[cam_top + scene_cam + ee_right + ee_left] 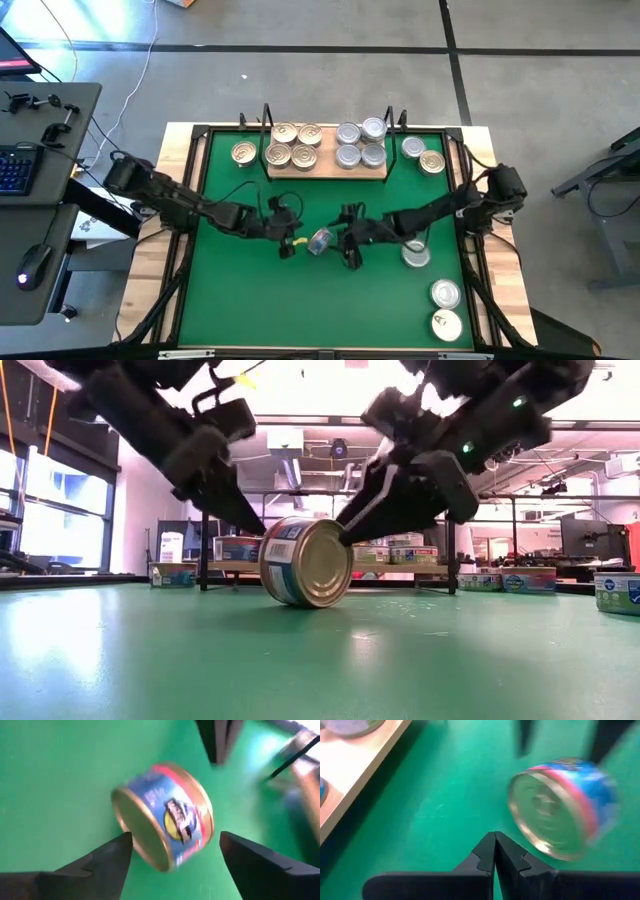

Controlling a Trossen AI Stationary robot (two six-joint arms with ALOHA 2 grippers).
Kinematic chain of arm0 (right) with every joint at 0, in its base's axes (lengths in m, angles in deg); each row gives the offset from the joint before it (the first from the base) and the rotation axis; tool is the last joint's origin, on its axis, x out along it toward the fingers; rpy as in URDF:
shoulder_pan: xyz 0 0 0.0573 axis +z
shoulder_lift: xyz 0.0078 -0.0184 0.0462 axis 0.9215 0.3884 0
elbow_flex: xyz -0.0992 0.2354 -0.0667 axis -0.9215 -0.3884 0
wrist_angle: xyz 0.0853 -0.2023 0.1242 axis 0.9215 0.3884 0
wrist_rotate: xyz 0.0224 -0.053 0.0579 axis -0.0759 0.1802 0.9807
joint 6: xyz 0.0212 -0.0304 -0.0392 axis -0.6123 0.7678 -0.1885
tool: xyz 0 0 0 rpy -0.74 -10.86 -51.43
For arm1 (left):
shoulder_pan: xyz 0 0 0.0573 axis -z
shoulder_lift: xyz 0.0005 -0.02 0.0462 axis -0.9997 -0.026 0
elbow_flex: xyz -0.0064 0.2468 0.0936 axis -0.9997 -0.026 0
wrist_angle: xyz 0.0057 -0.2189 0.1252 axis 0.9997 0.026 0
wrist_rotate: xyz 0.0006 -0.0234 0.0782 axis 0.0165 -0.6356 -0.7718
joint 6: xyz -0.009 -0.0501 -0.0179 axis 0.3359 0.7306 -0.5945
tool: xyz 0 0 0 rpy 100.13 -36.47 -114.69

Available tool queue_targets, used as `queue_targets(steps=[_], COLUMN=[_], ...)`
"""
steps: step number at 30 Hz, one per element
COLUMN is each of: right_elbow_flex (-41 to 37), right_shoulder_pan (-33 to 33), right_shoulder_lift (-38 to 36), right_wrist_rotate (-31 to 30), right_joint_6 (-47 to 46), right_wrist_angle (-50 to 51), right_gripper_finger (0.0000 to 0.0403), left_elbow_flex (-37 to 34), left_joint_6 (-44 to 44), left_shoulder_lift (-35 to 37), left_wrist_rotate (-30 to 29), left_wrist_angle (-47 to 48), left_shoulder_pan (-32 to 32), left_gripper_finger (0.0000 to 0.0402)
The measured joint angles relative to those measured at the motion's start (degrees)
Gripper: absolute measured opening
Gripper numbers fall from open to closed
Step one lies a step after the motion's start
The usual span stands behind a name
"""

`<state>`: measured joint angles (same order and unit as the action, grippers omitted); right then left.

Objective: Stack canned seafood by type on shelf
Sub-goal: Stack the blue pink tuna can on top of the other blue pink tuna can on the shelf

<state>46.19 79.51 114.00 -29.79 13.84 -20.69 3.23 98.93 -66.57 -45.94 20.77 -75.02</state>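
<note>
One blue-labelled tin (pixel 305 562) stands tilted on its edge on the green mat (pixel 250 290) at mid-tabletop, between both arms. The right gripper (pixel 172 852) has its fingers spread wide on either side of the tin. The left gripper (pixel 495 851), fingers closed and empty, sits just beside it. Other tins rest on the shelf (pixel 325 172).

A green mat (pixel 300 290) covers the table; a keyboard (pixel 14 168) sits left.
</note>
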Motion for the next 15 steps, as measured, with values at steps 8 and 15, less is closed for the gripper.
queue_targets(steps=[8, 15], right_elbow_flex=[0.00, 0.02], right_shoulder_pan=[-8.27, -9.34], right_shoulder_lift=[1.20, 4.08], right_wrist_rotate=[14.61, 22.63], right_joint_6=[4.50, 9.27], right_wrist_angle=[0.74, -4.33], right_gripper_finger=[0.0356, 0.0357], left_elbow_flex=[0.00, 0.00], left_joint_6=[4.31, 2.86], left_shoulder_lift=[-2.10, -0.02], left_wrist_rotate=[-2.09, -13.39], left_wrist_angle=[-7.04, -7.43], left_shoulder_pan=[4.53, 9.04], left_gripper_finger=[0.0000, 0.0000])
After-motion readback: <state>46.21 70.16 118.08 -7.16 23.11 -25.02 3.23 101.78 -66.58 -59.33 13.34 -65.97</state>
